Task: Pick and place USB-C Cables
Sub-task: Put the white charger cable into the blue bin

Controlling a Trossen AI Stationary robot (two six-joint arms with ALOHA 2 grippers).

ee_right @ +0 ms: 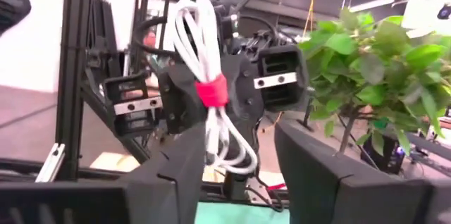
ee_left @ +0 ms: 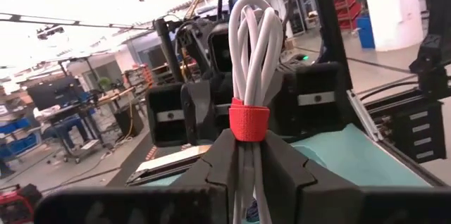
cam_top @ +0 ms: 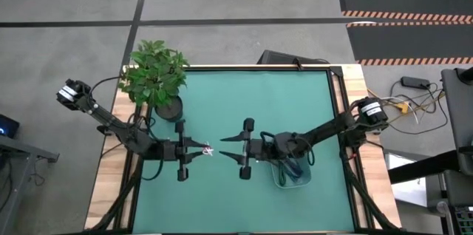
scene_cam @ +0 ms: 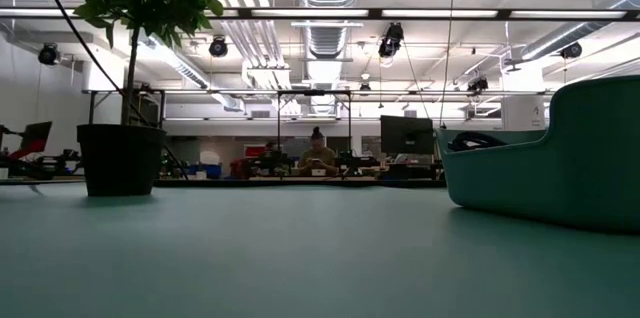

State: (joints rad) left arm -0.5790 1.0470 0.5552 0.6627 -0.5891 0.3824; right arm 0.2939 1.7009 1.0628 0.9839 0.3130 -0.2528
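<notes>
Two grippers face each other over the middle of the green mat, and I use the potted plant at the mat's far-left corner as my landmark. My left gripper sits just in front of the plant's pot, toward the mat's centre, and it is clamped on the white USB-C cable. In the left wrist view the white USB-C cable stands up between the closed fingers, its loops bunched by the red tie, which sits right at the fingertips. The cable is held off the mat, not resting on it.

My right gripper is on the far side of that cable from the plant, pointed back at the left gripper, with its fingers partly open. In the right wrist view the bundle hangs in front of the gap between its fingers, which are apart and not touching it; the plant's leaves show beyond.

Farther from the plant, under the right arm's forearm, a teal bin holds dark cable bundles; I cannot tell their number or colours from above. In the low view the bin stands opposite the plant's pot.
</notes>
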